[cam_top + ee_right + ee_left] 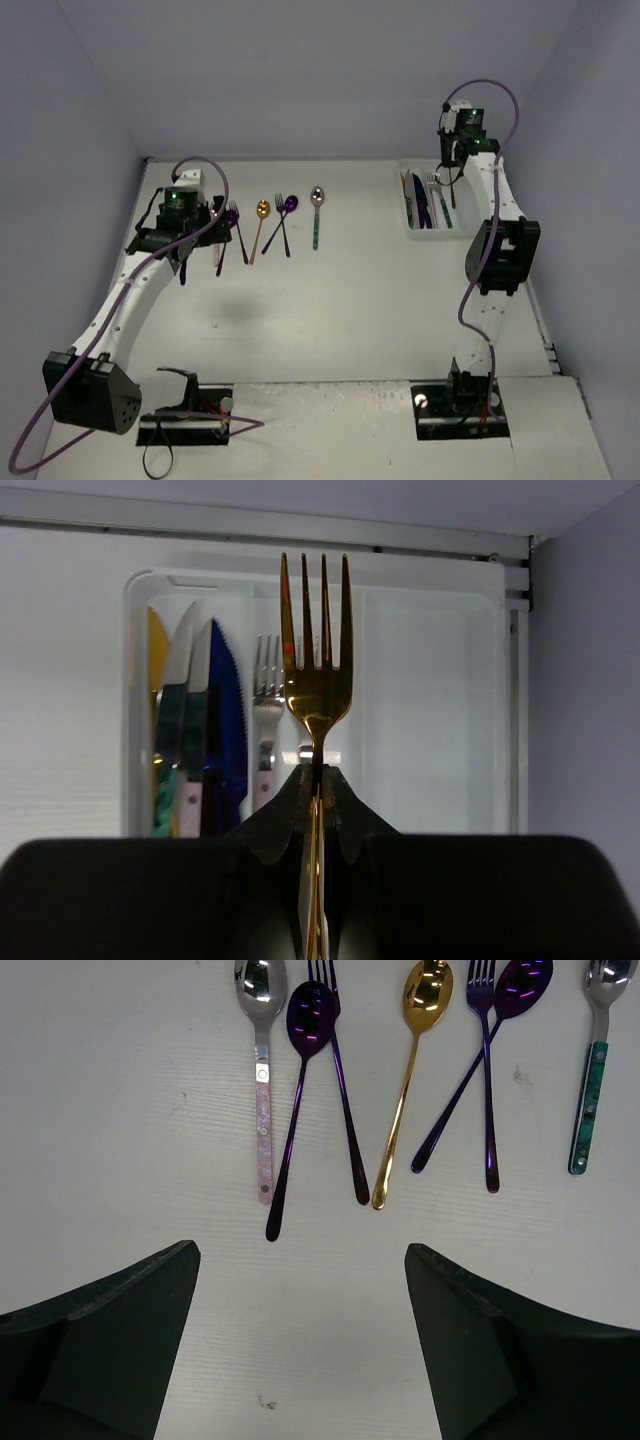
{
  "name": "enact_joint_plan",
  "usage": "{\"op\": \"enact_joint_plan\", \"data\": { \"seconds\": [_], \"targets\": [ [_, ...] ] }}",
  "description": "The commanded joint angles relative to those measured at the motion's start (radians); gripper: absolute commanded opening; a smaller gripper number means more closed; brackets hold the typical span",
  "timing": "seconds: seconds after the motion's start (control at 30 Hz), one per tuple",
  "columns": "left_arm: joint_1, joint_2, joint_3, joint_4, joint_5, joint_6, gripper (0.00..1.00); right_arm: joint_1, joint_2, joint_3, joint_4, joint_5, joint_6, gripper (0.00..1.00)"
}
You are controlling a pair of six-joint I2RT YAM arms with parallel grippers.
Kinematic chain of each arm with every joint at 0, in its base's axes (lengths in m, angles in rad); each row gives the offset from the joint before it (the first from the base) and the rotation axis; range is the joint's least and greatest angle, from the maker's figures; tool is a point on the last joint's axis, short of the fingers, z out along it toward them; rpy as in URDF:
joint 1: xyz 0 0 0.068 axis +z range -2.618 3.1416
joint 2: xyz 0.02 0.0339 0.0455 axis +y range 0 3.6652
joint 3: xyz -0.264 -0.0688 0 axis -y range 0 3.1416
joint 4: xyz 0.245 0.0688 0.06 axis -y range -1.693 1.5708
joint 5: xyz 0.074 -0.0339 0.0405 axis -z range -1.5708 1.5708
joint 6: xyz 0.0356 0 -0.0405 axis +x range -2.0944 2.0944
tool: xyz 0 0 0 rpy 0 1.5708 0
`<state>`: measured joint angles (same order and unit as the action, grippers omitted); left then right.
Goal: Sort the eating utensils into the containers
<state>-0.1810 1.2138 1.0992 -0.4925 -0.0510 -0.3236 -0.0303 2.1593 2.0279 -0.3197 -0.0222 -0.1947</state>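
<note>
Right gripper (318, 780) is clamped on the gold fork (316, 695) just below the head. Tines point away from the wrist and the fork sits straight in the jaws. It hangs over the tray (430, 710) at the far right of the table. Below it:
- left slot: knives (215, 710)
- middle slot: pink fork (266, 715) and green fork
- right slot: looks bare from here

Can't tell the height above the tray from the wrist view.

My read of the step: place the gold fork in the middle slot with the other two forks. It already looks lined up with that slot. To do it well:
- keep the fork's long axis parallel to the dividers
- go low before release so it doesn't bounce over a divider
- keep the handle end inside the near wall
- open fully, then lift straight up so the fingers don't drag it out

Left gripper (300, 1260) is wide open and holds nothing. It hovers over the table just short of the handle ends of the row (410, 1080) of spoons and forks. Seven are left there. Two purple pairs lie crossed, so take the singles first.
</note>
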Motion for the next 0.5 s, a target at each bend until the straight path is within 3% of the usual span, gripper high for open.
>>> {"op": "enact_joint_plan", "data": {
  "seconds": [0.0, 0.47],
  "targets": [
    [0.008, -0.014, 0.030, 0.023, -0.018, 0.017, 0.82, -0.025, 0.105, 0.083, 0.005, -0.006, -0.095, 0.00],
    [0.009, 0.002, 0.032, 0.020, -0.026, 0.020, 0.82, -0.068, 0.200, -0.017, 0.152, -0.007, -0.121, 0.00]
  ]
}}
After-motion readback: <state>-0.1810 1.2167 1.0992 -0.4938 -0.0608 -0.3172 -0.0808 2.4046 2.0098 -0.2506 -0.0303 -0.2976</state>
